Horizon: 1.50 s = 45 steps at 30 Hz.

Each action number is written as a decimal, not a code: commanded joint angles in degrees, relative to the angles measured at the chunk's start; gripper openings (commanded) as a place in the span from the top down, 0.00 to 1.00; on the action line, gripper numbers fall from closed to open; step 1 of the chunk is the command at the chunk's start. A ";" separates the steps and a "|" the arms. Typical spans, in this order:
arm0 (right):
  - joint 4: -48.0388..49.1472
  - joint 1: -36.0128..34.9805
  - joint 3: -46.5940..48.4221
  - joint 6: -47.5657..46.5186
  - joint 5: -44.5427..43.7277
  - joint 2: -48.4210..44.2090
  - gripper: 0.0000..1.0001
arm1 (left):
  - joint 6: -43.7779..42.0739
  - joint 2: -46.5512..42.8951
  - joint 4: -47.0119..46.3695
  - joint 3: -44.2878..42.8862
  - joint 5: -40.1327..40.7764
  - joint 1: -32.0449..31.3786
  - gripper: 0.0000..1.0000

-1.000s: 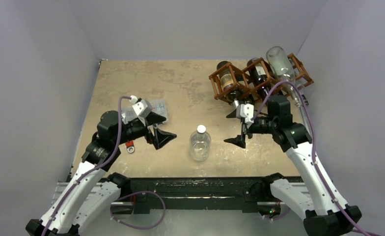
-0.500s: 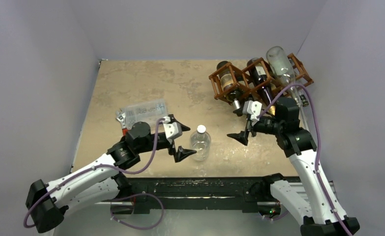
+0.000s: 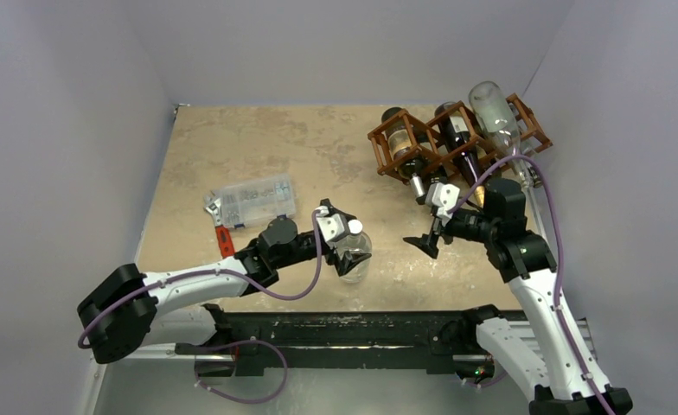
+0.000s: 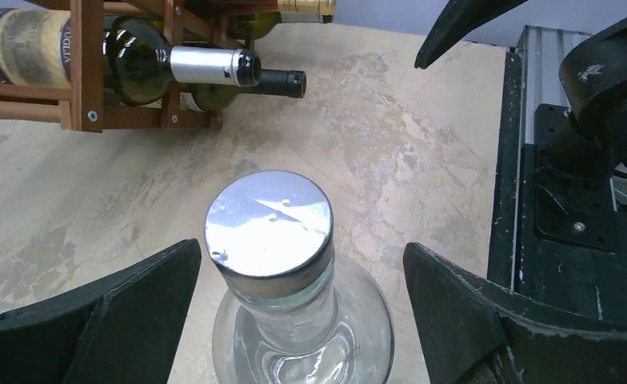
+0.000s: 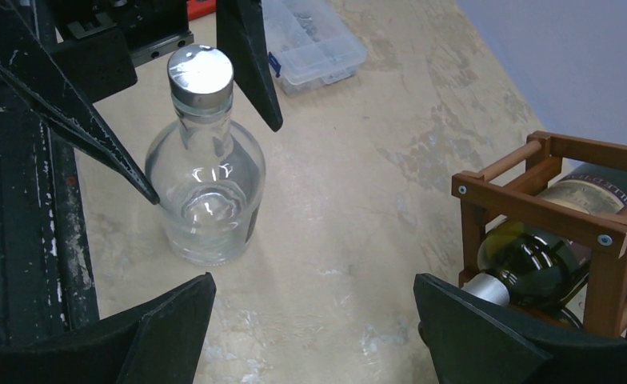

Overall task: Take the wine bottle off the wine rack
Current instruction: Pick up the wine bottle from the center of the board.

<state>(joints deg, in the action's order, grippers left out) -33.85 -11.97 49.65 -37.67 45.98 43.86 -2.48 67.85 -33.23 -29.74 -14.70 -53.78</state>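
The reddish-brown wine rack [image 3: 422, 143] stands at the back right and holds at least three dark bottles [image 3: 402, 145] and a clear one [image 3: 495, 108] lying in its cells. A clear glass bottle [image 3: 353, 252] with a silver cap [image 4: 267, 220] stands upright on the table. My left gripper [image 3: 344, 235] is open. In the left wrist view [image 4: 301, 256] its fingers stand either side of the bottle's neck, with gaps. My right gripper [image 3: 431, 223] is open and empty [image 5: 314, 284], over the table between the standing bottle [image 5: 206, 192] and the rack [image 5: 550, 200].
A clear plastic compartment box [image 3: 253, 199] and a small red item [image 3: 225, 242] lie at the left. The necks of a foil-capped green bottle [image 4: 206, 66] and a dark one [image 4: 282, 82] stick out of the rack toward the arms. The black base rail [image 3: 344, 328] runs along the near edge.
My left arm has swung right and reached out, bringing its open fingers around the standing clear bottle's neck. My right gripper has drifted a little right, toward the rack.
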 commanded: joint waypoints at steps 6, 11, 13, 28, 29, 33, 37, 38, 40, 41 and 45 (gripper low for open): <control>-0.60 0.11 -0.57 -1.53 -1.70 0.64 0.01 | 2.02 1.23 -16.03 4.92 4.21 -0.76 0.04; -0.85 0.11 -0.53 -1.57 -1.88 1.05 0.01 | 3.60 1.16 -17.70 6.15 5.47 -0.75 0.06; -0.95 0.12 -0.52 -1.73 -1.73 0.95 0.01 | 3.92 1.30 -17.79 6.22 5.93 -0.80 0.08; -1.05 0.11 -0.95 -2.57 -1.12 3.00 0.01 | 9.37 3.40 -21.26 7.13 10.82 -0.88 0.14; -1.05 0.11 -1.00 -2.65 -1.18 3.19 0.01 | 9.34 3.22 -21.62 7.52 11.20 -0.82 0.15; -0.96 0.16 -1.12 -2.87 -1.54 3.76 0.01 | 8.81 2.11 -21.23 8.26 12.28 -0.85 0.17; -0.87 0.18 -1.22 -2.99 -1.69 4.28 0.01 | 8.28 1.92 -19.61 8.03 13.02 -0.85 0.20; -0.87 0.17 -1.29 -2.94 -1.83 4.43 0.01 | 8.20 1.93 -19.59 7.97 13.21 -0.85 0.20; -0.87 0.13 -1.31 -3.09 -1.94 4.56 0.01 | 8.24 1.93 -19.35 7.99 13.31 -0.80 0.21; -0.81 0.13 -1.37 -3.13 -2.01 4.59 0.01 | 8.20 1.89 -19.14 7.91 13.34 -0.80 0.22; -0.78 0.15 -1.46 -3.20 -2.25 4.64 0.01 | 8.19 1.28 -16.89 7.40 13.37 -0.85 0.22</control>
<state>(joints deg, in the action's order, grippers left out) -35.16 -11.97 48.49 -40.12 44.23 48.51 5.41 70.76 -50.30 -21.74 -2.44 -54.46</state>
